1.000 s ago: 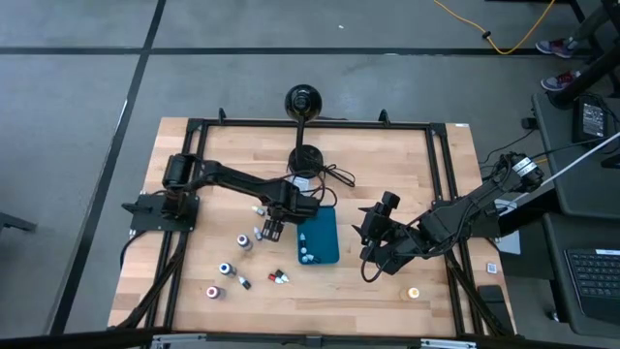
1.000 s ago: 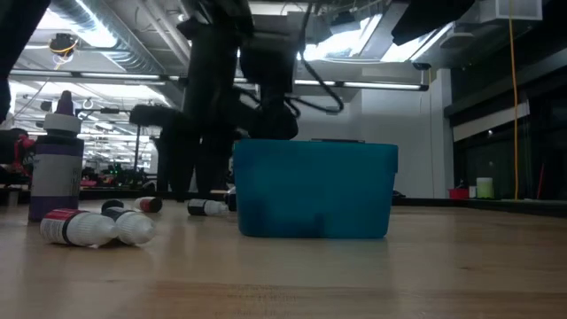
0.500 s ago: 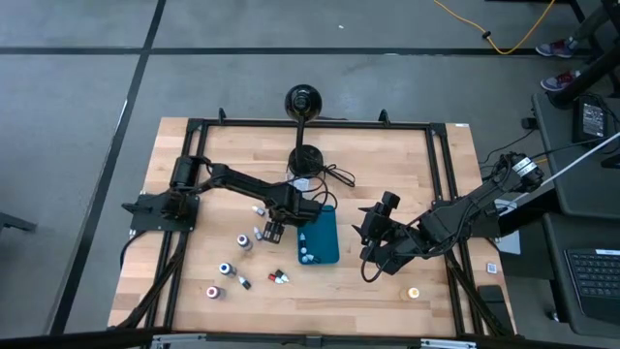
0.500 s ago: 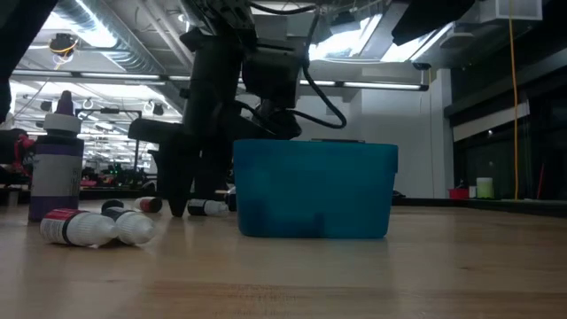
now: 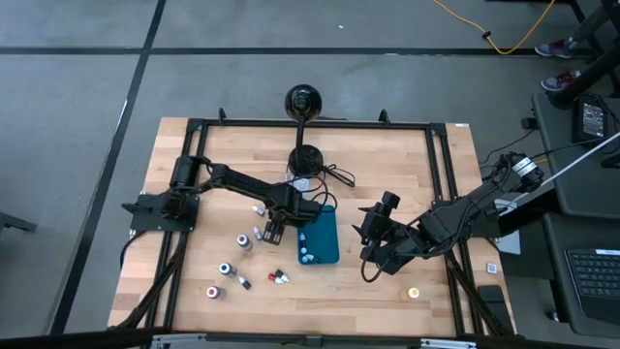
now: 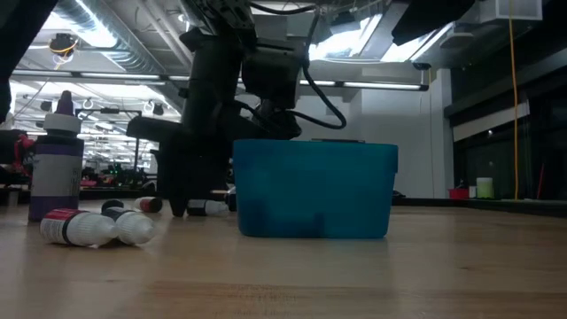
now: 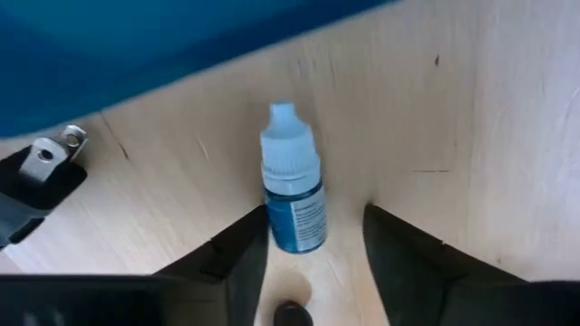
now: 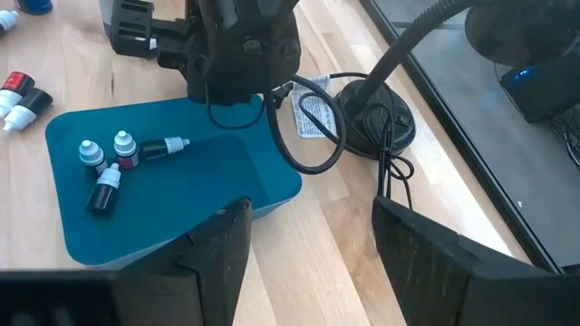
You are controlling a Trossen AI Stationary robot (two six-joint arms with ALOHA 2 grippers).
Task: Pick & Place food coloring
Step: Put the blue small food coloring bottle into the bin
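Four small bottles in teal rectangular plastic tray (image 8: 263,181); several outside; blue-labelled white-capped dropper bottle (image 7: 292,181) between parted, unclosed left gripper (image 7: 313,237) fingers; right gripper (image 8: 308,237) open, empty.

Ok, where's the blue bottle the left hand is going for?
In the left wrist view the blue bottle lies on the wood between the open left hand's fingers, just beside the teal tray.

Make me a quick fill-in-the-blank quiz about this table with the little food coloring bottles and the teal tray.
1. The left gripper is open around a lying bottle with a ____ label.
2. The teal tray already holds ____ bottles.
3. The right gripper waits on the tray's ____ side in the high view.

Missing words: blue; four; right
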